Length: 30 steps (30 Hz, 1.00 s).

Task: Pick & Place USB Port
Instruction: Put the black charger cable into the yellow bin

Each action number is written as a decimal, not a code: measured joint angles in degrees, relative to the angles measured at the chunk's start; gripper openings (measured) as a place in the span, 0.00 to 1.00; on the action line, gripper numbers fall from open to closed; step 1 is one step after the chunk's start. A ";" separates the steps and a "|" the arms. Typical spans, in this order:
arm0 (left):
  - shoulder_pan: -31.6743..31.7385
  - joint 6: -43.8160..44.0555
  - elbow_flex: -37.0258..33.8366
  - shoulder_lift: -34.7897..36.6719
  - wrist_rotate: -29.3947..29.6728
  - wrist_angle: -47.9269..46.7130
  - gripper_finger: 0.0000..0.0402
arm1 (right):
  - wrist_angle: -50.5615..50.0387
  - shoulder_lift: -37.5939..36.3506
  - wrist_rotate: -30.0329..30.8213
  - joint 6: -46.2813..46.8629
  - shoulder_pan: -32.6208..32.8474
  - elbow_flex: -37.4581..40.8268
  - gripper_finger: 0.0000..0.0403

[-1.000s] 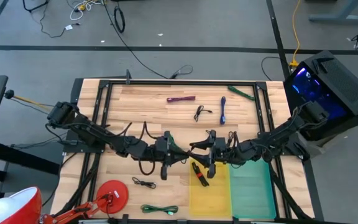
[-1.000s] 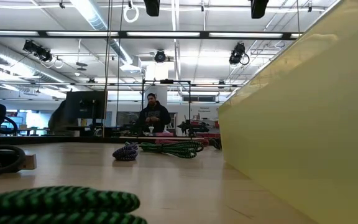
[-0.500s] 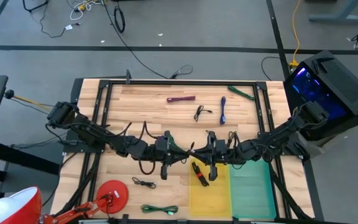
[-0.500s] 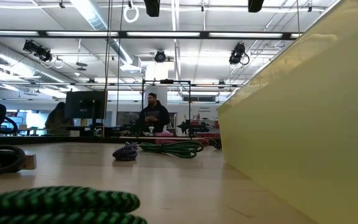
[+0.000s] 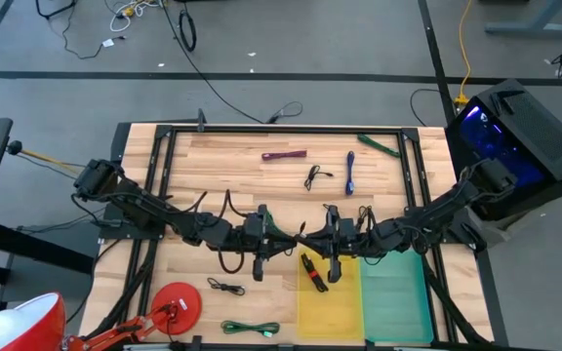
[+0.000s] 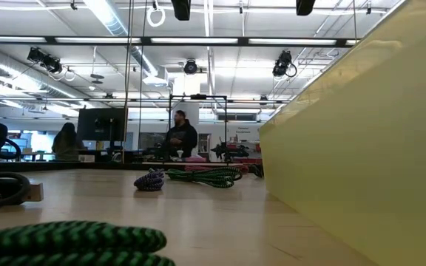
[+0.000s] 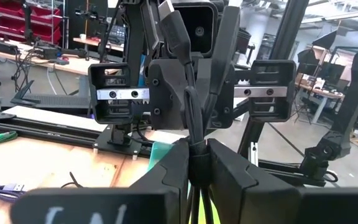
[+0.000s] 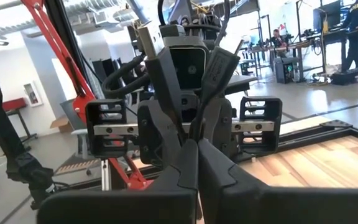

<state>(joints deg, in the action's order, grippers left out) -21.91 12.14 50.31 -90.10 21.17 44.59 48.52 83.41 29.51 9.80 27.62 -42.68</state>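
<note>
A black USB cable [image 5: 272, 227] is held between my two grippers above the middle of the table. In the left wrist view its dark strands [image 7: 194, 127] rise to a plug [image 7: 168, 15] that sticks upward. My left gripper [image 5: 286, 241] comes from the table's left side and is shut on the cable. My right gripper [image 5: 307, 240] comes from the right, faces it tip to tip and is also shut on the cable. The low view shows neither gripper. My left gripper pinches the bundled strands of the cable [image 7: 197, 152] between its two fingers, coming level from the table's left. The cable is clear of the table; its plug ends stand up above the fingers and black strands [image 7: 199, 205] hang below. My right gripper pinches the same bundle [image 8: 193, 132] between its shut fingers, coming level from the table's right, right against the left gripper's fingertips. The plug ends [image 8: 145, 32] rise above the hold. The closed fingers hide how far back the cable reaches.
A yellow bin [image 5: 330, 302] and a green bin [image 5: 395, 292] stand at the near edge, an orange-and-black cable [image 5: 312, 273] in the yellow bin's left part. Purple [image 5: 284, 154], blue [image 5: 349, 172], black [image 5: 315, 176] and green [image 5: 379, 144] cables lie at the far side; a red disc [image 5: 177, 304] lies near left.
My right gripper has shut its fingers on the cable next to my left gripper's fingertips. Both arms have otherwise stayed where they were, with the cable held above the table. A person in the room behind has walked into the low view.
</note>
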 joint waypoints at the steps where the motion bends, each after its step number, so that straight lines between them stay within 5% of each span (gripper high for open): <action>1: 0.00 0.02 0.04 0.02 0.01 -0.06 0.14 | -0.55 -0.37 0.09 -0.03 0.22 0.00 0.00; 11: -0.48 -1.49 0.01 1.94 -1.22 -1.56 0.32 | -4.38 -3.83 7.34 -1.58 4.03 -0.02 0.00; 17: -0.51 -1.38 0.02 8.80 -1.08 -11.67 0.47 | -10.76 -6.19 10.57 1.90 7.22 -0.02 0.00; 30: -2.77 8.30 -0.01 26.17 12.05 -51.43 0.47 | -36.77 -6.32 12.10 38.33 19.59 -0.02 0.00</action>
<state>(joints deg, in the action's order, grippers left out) -24.68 20.44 50.30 -63.93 33.21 -6.84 11.75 77.08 41.61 48.14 47.21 -42.70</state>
